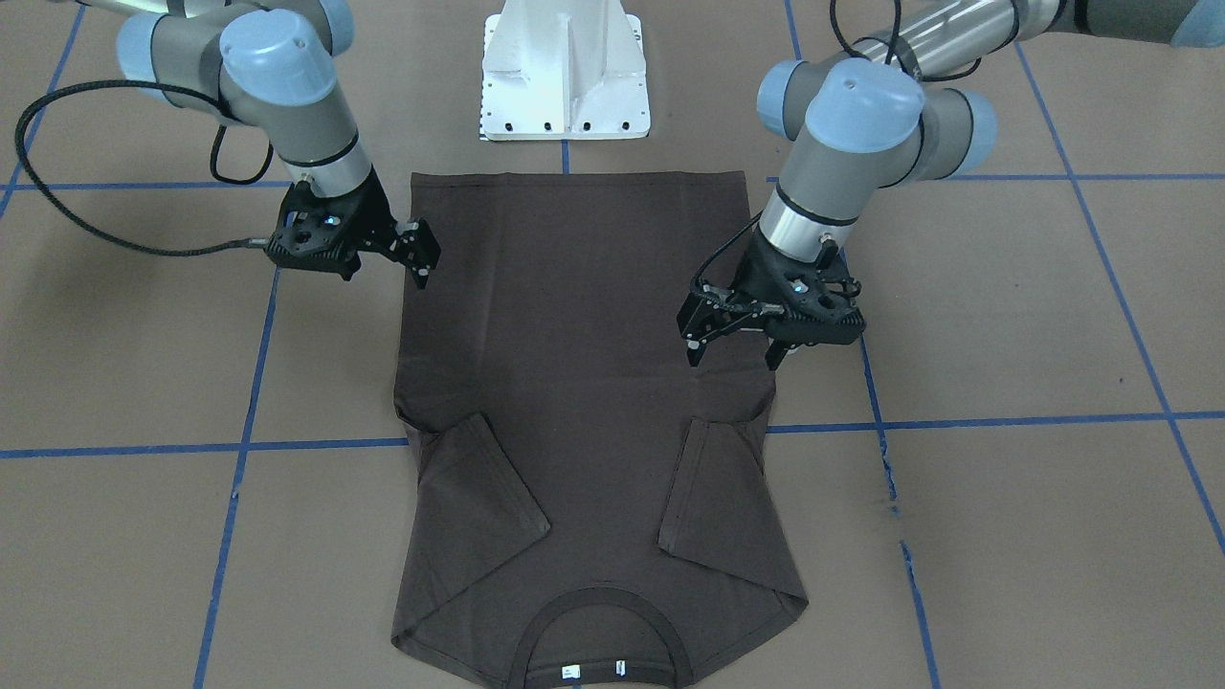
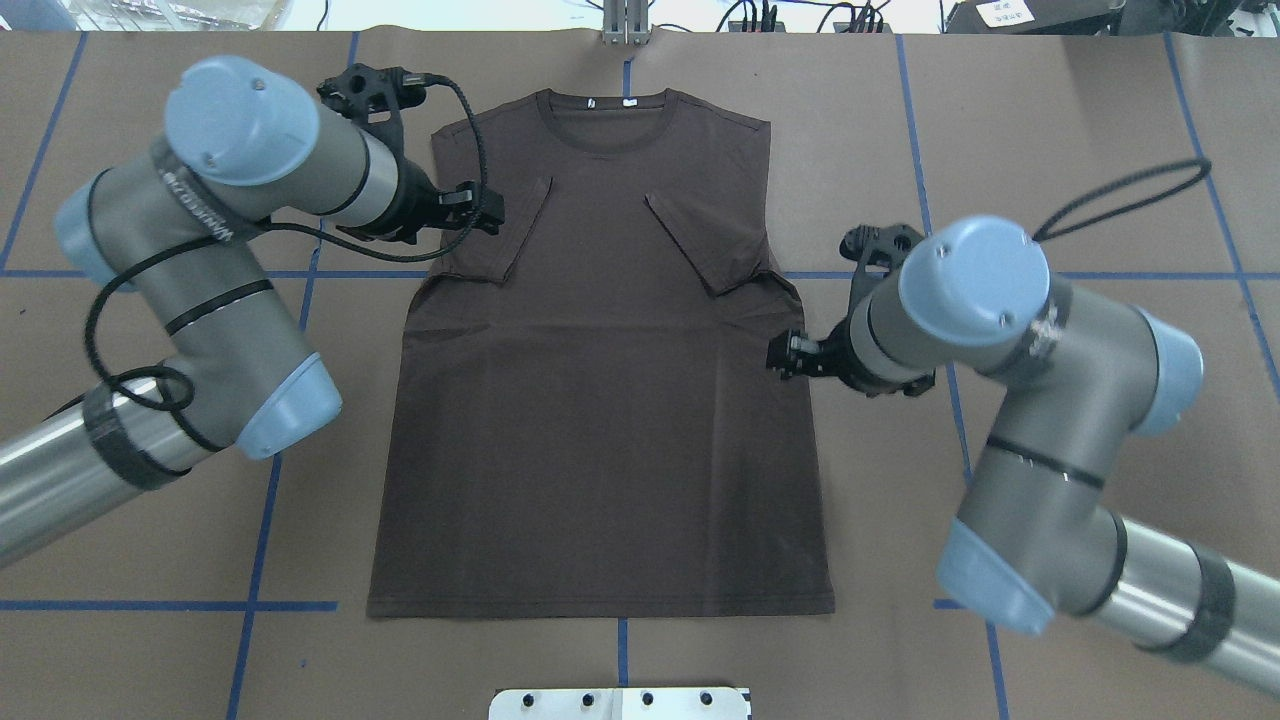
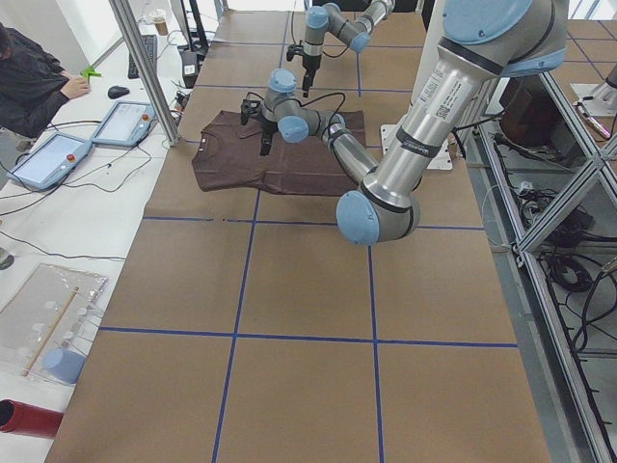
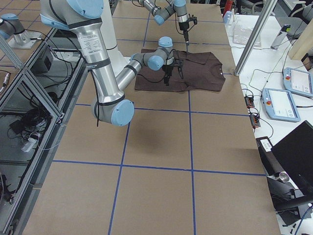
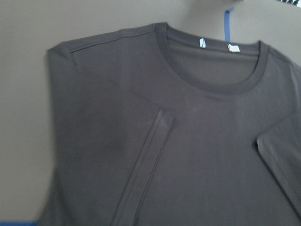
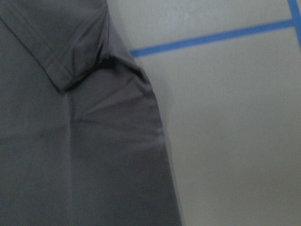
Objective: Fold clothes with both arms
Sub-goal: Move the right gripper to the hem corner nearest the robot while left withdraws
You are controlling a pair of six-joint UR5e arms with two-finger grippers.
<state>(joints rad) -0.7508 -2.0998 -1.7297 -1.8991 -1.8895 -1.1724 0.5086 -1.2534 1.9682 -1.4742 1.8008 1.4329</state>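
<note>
Dark brown T-shirt point(image 2: 600, 420) flat on the brown table point(image 2: 1050, 120), sleeves folded inward, collar away from the robot. Left gripper point(image 1: 731, 362) by one sleeve, fingers spread, empty. Right gripper point(image 1: 421, 258) at the opposite side edge; its fingers are open.

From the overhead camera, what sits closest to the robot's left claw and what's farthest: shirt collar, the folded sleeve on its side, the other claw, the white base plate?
From the left gripper:
1. Folded sleeve, right beside it.
2. Collar, at the far end of the shirt.
3. Right gripper, across the shirt.
4. White base plate, at the view's bottom edge.
</note>
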